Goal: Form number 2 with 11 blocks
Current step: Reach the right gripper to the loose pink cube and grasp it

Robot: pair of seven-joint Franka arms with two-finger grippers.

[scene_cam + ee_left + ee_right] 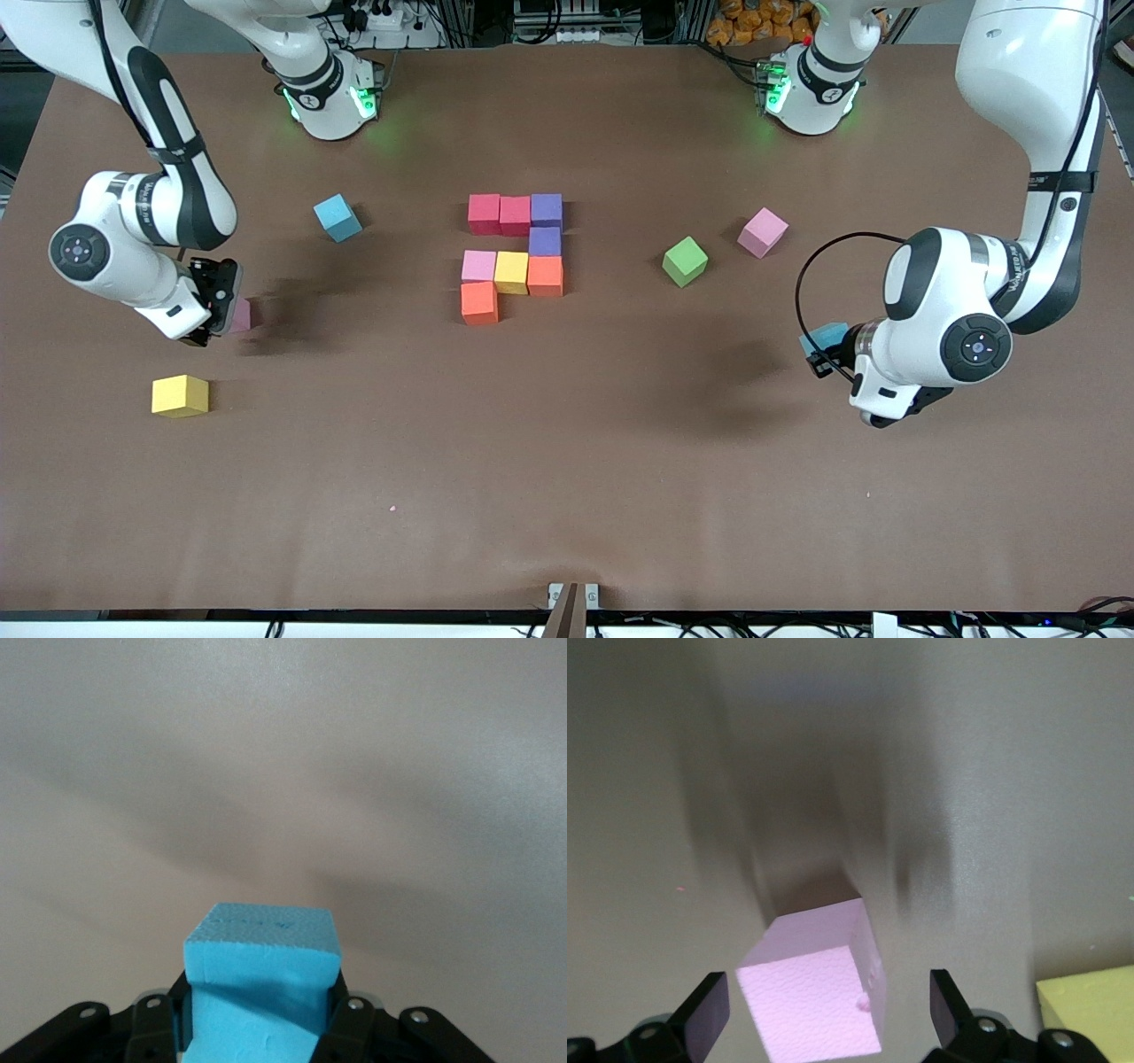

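So I take the half-built number 2 point(514, 257) as my landmark: eight cubes touching at mid-table. Its top row is red, red and purple, a second purple sits under the end purple one, the middle row runs pink, yellow, orange, and one orange cube hangs below the pink one. By my count three blocks are still wanted, and I judge the next one goes directly under that lower orange cube, nearer the front camera.

The left arm carries the candidate. To do this well, I'd bring the block in high, square its faces to the row, then lower it straight down flush under the orange cube, never sliding sideways, since foam will nudge its neighbours out of line.

The left gripper point(819, 353) hangs well off from the number 2, toward the left arm's end of the table, its fingers point(353, 1020) clamped on a light blue block point(261, 979) by two opposite faces.

The right gripper point(215, 301) is low, well off toward the right arm's end, jaws spread wide either side of a pink block point(815, 992) on the table, with a gap showing at each side, so it grips nothing.

Loose cubes: a green block point(685, 261) and a pink one point(763, 232) toward the left arm's end, another light blue cube point(337, 217) and a yellow block point(180, 395) toward the right arm's.
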